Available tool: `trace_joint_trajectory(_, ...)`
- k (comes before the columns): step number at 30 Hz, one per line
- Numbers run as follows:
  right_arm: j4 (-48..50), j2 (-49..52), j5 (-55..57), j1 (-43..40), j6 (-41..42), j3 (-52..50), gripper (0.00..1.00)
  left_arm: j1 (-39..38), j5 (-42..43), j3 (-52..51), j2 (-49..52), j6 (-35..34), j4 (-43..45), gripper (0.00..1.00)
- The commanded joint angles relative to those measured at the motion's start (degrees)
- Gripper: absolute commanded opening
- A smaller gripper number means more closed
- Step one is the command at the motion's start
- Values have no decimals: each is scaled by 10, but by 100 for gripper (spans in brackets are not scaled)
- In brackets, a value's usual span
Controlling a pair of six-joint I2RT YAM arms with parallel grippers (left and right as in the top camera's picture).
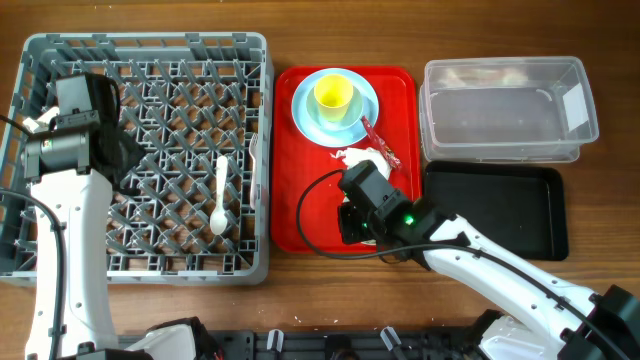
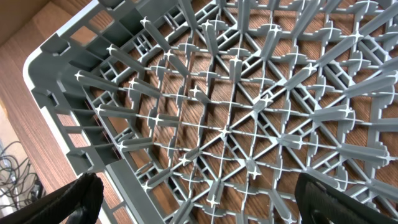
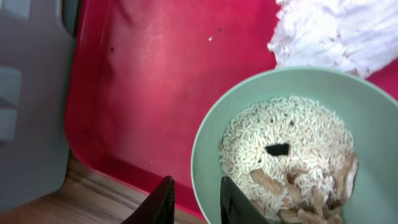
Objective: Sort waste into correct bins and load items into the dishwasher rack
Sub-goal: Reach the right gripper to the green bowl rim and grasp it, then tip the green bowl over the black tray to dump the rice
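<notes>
The pale green bowl (image 3: 373, 124) was straddled at its 7 o'clock rim by the narrowly parted right gripper (image 3: 198, 202); the left gripper (image 2: 202, 199) was held wide over the dishwasher rack (image 2: 236, 93).

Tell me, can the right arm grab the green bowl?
Probably yes. The right gripper is open with the bowl rim between its fingers, and nothing blocks it; the napkin sits off to the side.

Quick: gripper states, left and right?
Left gripper: open, empty, over the rack.
Right gripper: straddling the bowl rim; whether it is clamped cannot be told.
</notes>
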Motion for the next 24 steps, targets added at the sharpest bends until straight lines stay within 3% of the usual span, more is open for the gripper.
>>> trace_joint_trajectory(1, 4, 11, 12, 3, -32, -7, 25, 3, -5, 3, -6, -6, 0, 100)
trace_joint_trajectory(6, 23, 92, 3, 10, -35, -7, 24, 3, -5, 3, -6, -6, 0, 100)
trace_joint_trajectory(9, 24, 101, 3, 13, -38, -7, 10, 3, -5, 3, -6, -6, 0, 100)
trace_joint_trajectory(15, 10, 101, -36, 13, -30, -4, 4, 3, -5, 3, -6, -6, 0, 100)
trace_joint_trajectory(19, -92, 75, -31, 13, -32, 87, 4, 3, -5, 3, -6, -6, 0, 100)
trace_joint_trajectory(24, -208, -28, -3, -1, -49, 166, 4, 3, -5, 3, -6, -6, 0, 100)
